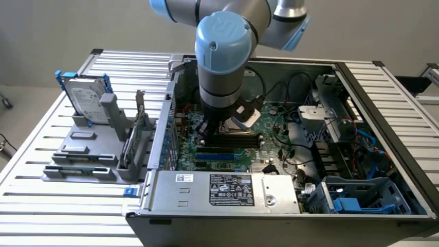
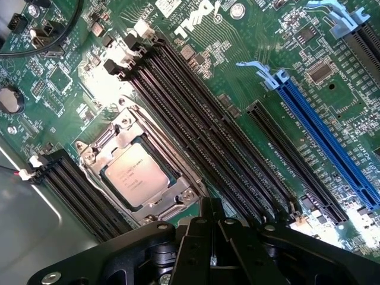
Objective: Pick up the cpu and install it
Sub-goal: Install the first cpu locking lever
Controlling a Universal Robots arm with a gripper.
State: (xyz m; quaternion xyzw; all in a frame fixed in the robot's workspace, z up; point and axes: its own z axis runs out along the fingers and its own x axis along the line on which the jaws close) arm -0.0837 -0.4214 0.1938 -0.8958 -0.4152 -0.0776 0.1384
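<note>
We see the cpu [image 2: 141, 173] seated flat inside the socket frame [image 2: 98, 142] on the motherboard, just beside our hand [image 2: 212, 224], whose fingers are closed together, holding nothing.

- A plain pale grey wall [image 1: 82, 25] stands behind the workbench
- The table [image 1: 41, 154] has a ribbed, slatted aluminium top, lit evenly with soft light
- A strip of grey floor [image 1: 20, 98] shows at the exterior view's left, past the table's edge
</note>
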